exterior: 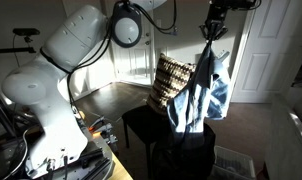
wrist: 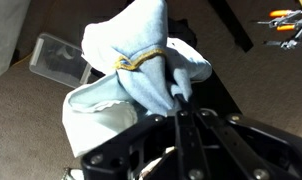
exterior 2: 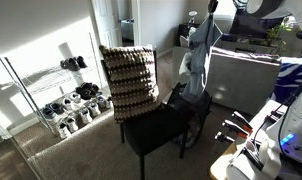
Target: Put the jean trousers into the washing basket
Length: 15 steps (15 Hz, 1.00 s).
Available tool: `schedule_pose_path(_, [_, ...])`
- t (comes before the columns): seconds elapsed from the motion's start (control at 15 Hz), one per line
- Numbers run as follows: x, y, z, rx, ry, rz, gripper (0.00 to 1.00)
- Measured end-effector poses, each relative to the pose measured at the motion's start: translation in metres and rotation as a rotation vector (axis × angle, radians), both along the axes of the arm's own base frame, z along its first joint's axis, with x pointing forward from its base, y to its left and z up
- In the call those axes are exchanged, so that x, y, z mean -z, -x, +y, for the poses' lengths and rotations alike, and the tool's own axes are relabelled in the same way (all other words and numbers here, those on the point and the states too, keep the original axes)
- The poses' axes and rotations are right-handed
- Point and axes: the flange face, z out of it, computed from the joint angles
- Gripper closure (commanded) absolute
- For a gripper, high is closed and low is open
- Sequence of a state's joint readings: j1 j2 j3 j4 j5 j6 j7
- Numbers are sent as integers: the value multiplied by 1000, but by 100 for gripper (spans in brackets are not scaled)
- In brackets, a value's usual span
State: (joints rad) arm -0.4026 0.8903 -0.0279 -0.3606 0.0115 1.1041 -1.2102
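Observation:
The jean trousers [exterior: 201, 95] hang limp in mid-air, blue denim with pale inner patches. They also show in an exterior view [exterior 2: 198, 62] and fill the upper wrist view [wrist: 141, 55]. My gripper [exterior: 212, 30] is shut on their top and holds them high; in the wrist view its fingertips [wrist: 179, 97] pinch the cloth. The trousers' lower end reaches the black washing basket [exterior: 191, 150], which stands beside the chair and shows dark in an exterior view [exterior 2: 196, 110]. Its rim is hard to make out.
A black chair [exterior 2: 156, 128] carries a brown-and-cream chequered woven object [exterior 2: 128, 78] against its back, close to the hanging trousers. A shoe rack [exterior 2: 61, 100] stands by the wall. A clear plastic tray [wrist: 56, 60] lies near.

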Motion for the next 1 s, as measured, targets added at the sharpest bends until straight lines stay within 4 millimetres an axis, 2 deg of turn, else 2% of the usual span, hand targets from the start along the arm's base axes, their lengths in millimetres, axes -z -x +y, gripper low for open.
schedule_pose_path(0.27, [0,1,-1,-34,41,23,100])
schedule_pose_path(0.73, [-1,-9,24,-94,91,45,98])
schedule_pose_path(1.0, [-1,-10,27,-98,100,50,98])
